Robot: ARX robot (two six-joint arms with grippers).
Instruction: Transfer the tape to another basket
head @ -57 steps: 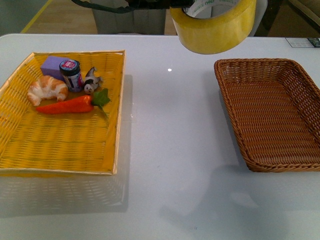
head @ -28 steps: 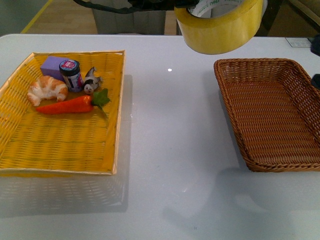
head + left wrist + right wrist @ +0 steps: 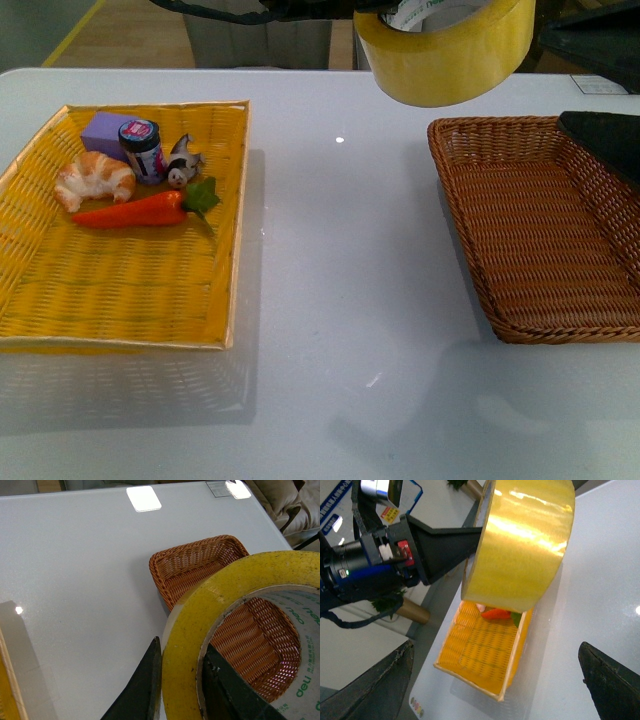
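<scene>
The tape (image 3: pixel 450 50), a wide yellowish roll with a white core, hangs high above the table at the top of the front view, just left of the brown wicker basket (image 3: pixel 540 230). My left gripper (image 3: pixel 181 680) is shut on the tape's wall (image 3: pixel 200 610), one finger outside and one inside the core. The basket (image 3: pixel 195 560) lies below and beyond the roll and holds nothing. My right gripper (image 3: pixel 495 652) is open and empty, facing the tape (image 3: pixel 525 545). Its dark fingers (image 3: pixel 605 140) show over the basket's far right corner.
The bright yellow woven tray (image 3: pixel 120 290) sits at the left with a croissant (image 3: pixel 95 178), a carrot (image 3: pixel 135 210), a purple block (image 3: pixel 105 130), a small jar (image 3: pixel 143 150) and a little figure (image 3: pixel 182 162). The white table (image 3: pixel 340 300) lies between tray and basket.
The tape has moved a little to the right, towards the brown basket. My right gripper has come into the front view from the right edge.
</scene>
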